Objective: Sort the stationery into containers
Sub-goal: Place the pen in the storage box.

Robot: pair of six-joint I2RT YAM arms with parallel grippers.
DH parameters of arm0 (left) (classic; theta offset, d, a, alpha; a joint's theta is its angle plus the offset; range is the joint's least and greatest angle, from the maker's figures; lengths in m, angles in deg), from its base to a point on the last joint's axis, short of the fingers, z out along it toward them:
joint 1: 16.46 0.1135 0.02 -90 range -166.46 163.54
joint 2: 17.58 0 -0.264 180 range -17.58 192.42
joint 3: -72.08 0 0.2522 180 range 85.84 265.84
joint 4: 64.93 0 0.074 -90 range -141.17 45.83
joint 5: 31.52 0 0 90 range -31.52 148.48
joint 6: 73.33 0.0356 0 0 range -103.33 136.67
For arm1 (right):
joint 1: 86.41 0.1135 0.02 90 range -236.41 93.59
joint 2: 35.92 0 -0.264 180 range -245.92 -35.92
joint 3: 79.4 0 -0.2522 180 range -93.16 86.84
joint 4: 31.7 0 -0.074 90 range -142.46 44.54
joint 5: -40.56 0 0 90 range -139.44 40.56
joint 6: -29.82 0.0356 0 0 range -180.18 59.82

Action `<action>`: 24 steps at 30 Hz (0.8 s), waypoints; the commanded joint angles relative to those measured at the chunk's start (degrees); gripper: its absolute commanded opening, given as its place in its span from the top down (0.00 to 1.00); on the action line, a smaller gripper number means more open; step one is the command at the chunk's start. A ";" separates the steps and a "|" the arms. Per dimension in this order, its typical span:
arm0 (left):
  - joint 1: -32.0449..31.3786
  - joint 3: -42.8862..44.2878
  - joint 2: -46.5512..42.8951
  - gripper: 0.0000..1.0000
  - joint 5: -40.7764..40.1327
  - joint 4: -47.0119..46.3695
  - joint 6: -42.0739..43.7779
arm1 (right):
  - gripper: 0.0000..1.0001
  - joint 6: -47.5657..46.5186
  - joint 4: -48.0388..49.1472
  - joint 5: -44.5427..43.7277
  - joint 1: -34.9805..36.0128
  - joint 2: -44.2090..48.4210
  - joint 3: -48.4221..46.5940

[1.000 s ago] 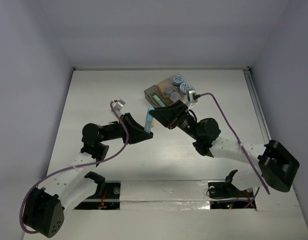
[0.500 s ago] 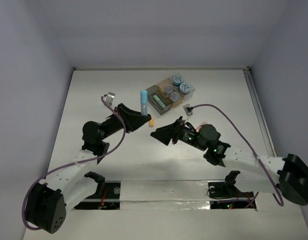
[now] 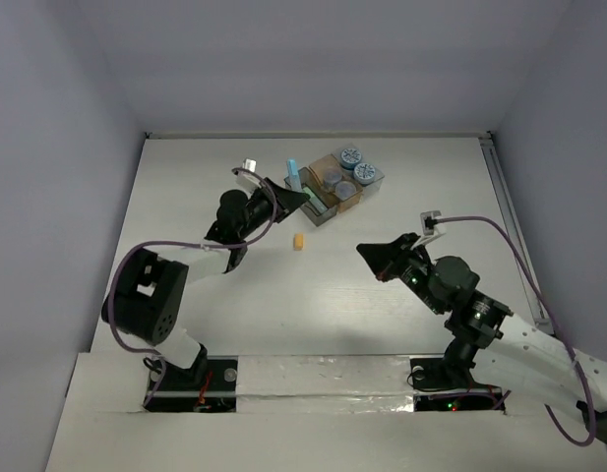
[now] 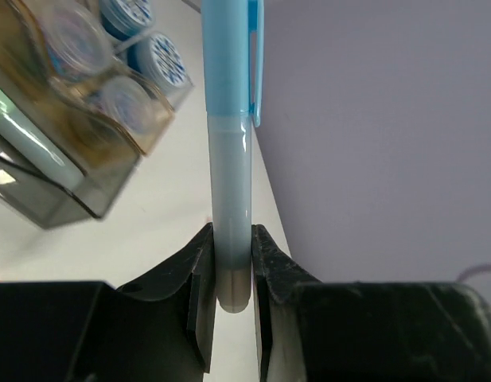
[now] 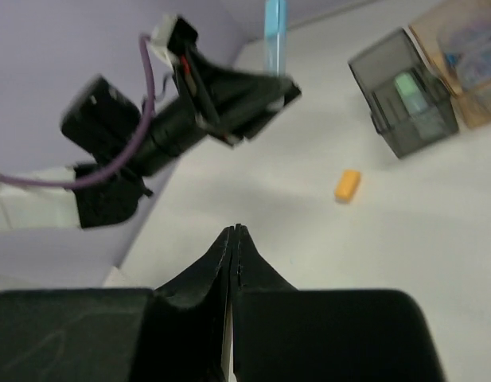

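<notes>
My left gripper (image 3: 295,200) is shut on a light blue pen (image 3: 293,176), held upright just left of the containers (image 3: 334,182); the pen fills the left wrist view (image 4: 229,159) between the fingers (image 4: 199,274). The dark grey box (image 3: 313,210) holds a green stick (image 5: 411,94). The tan box (image 3: 330,178) holds purplish-grey cylinders (image 4: 126,95), and the clear box holds blue-and-white rolls (image 3: 360,165). An orange block (image 3: 298,241) lies on the table in front of the boxes, also in the right wrist view (image 5: 348,185). My right gripper (image 3: 365,253) is shut and empty, well right of the block.
The white table (image 3: 205,295) is walled by a grey-violet enclosure on three sides. A rail (image 3: 508,216) runs along the table's right edge. The left arm's cable (image 3: 165,246) loops over the table's left part.
My left gripper carried the blue pen up and right to the containers. My right gripper drew back to the right, away from the boxes and the orange block.
</notes>
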 commanded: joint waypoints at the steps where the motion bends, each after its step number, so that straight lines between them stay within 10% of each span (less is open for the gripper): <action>1: -0.82 7.38 3.73 1.00 -7.80 0.01 -2.15 | 0.95 -3.70 -7.93 -3.35 -0.19 -0.93 -0.35; 8: -1.43 16.96 14.72 1.00 -12.38 7.21 -8.04 | 0.58 -6.68 -10.65 -2.11 -0.19 -1.37 -0.87; 24: -5.57 20.67 22.82 0.77 -16.95 8.11 -14.72 | 0.53 -12.39 -12.42 -3.08 -0.19 2.06 -2.89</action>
